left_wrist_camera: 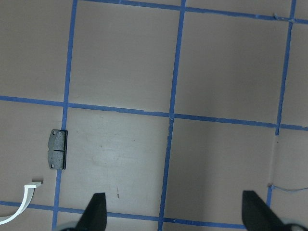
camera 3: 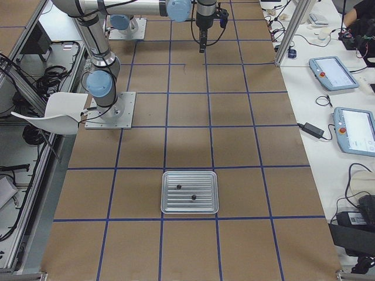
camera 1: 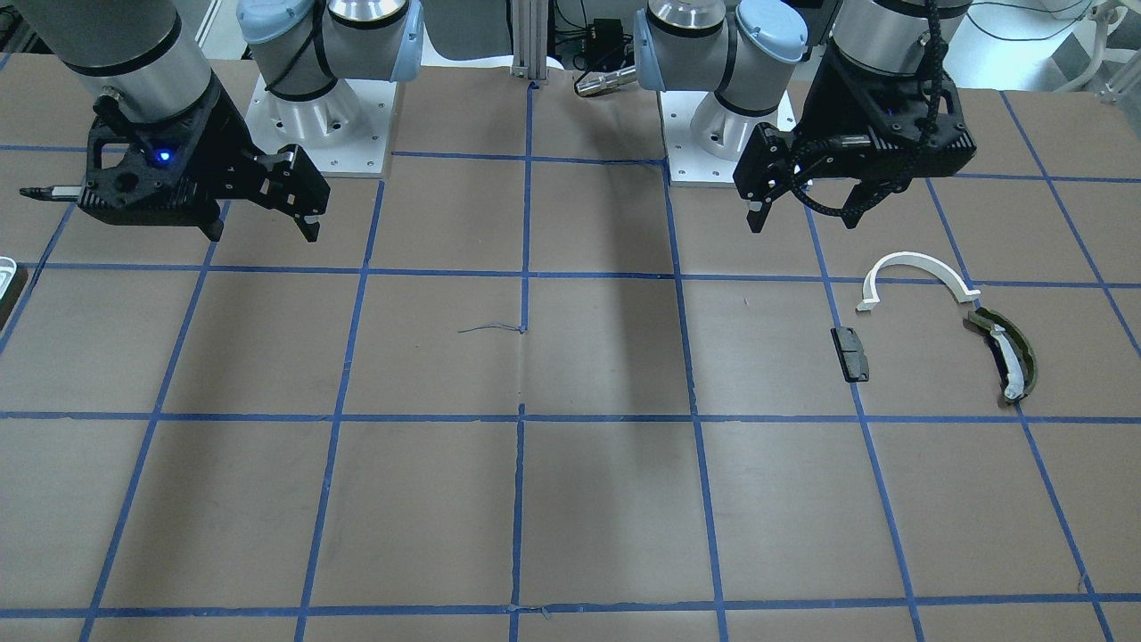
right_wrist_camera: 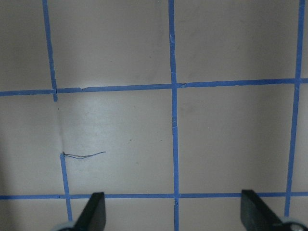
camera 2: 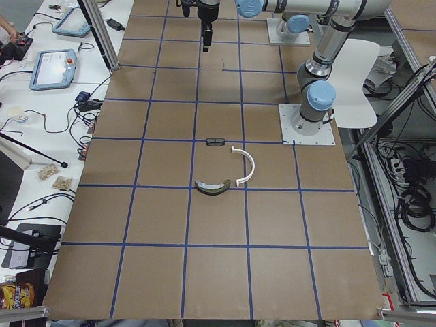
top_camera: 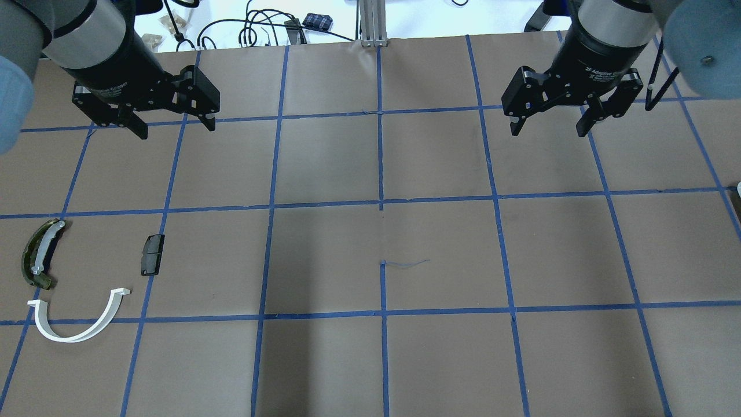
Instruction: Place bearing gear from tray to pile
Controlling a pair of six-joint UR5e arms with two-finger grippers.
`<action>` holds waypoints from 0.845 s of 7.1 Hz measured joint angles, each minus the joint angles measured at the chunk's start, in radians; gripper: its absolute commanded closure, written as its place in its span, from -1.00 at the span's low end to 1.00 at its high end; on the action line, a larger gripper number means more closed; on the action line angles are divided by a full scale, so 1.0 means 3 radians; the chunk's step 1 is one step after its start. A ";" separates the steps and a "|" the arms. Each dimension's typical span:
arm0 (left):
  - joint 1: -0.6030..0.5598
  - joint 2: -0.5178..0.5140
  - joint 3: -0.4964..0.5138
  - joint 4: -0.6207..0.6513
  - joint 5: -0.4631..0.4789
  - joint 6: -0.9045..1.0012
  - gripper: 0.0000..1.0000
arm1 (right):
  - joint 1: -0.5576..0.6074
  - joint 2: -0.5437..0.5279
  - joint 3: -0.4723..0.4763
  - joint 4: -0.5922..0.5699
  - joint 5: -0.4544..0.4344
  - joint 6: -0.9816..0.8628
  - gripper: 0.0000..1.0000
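The tray (camera 3: 205, 206), ribbed metal, lies at the table's right end and shows only as a sliver (camera 1: 5, 275) in the front view. Two small dark parts (camera 3: 179, 187) lie in it, which I take for the bearing gear; they are too small to tell more. The pile is a white half-ring arc (camera 1: 918, 259), an olive curved shoe (camera 1: 1016, 352) and a black pad (camera 1: 849, 353), also seen as the pad (left_wrist_camera: 57, 149). My left gripper (top_camera: 176, 128) hangs open and empty, farther out over the table than the pile. My right gripper (top_camera: 547, 131) is open and empty, away from the tray.
Brown paper with a blue tape grid covers the table (top_camera: 382, 359). Both arm bases (camera 1: 312, 125) stand at the robot's edge. A short loose thread (top_camera: 405, 264) lies near the middle. Tablets and cables lie on the side bench (camera 3: 334, 73).
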 measured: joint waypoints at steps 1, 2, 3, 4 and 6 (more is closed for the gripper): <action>-0.0006 -0.0008 0.0006 0.0000 0.0006 0.0105 -1.00 | 0.0000 0.0000 0.0000 -0.0001 0.0000 0.0001 -1.00; -0.0013 -0.0016 0.0013 0.0001 0.0012 0.0161 -1.00 | 0.0000 0.0001 -0.0001 -0.0001 0.0001 0.0003 -1.00; -0.0015 -0.0018 0.0014 0.0002 0.0013 0.0182 -1.00 | 0.0000 0.0001 -0.0001 -0.0001 0.0002 0.0005 -1.00; -0.0017 -0.0015 0.0010 0.0002 0.0015 0.0187 -1.00 | 0.0000 0.0001 -0.0002 0.0000 0.0001 0.0005 -1.00; -0.0017 -0.0001 0.0003 0.0003 0.0018 0.0189 -1.00 | 0.0000 0.0000 0.0017 0.0003 0.0001 0.0002 -1.00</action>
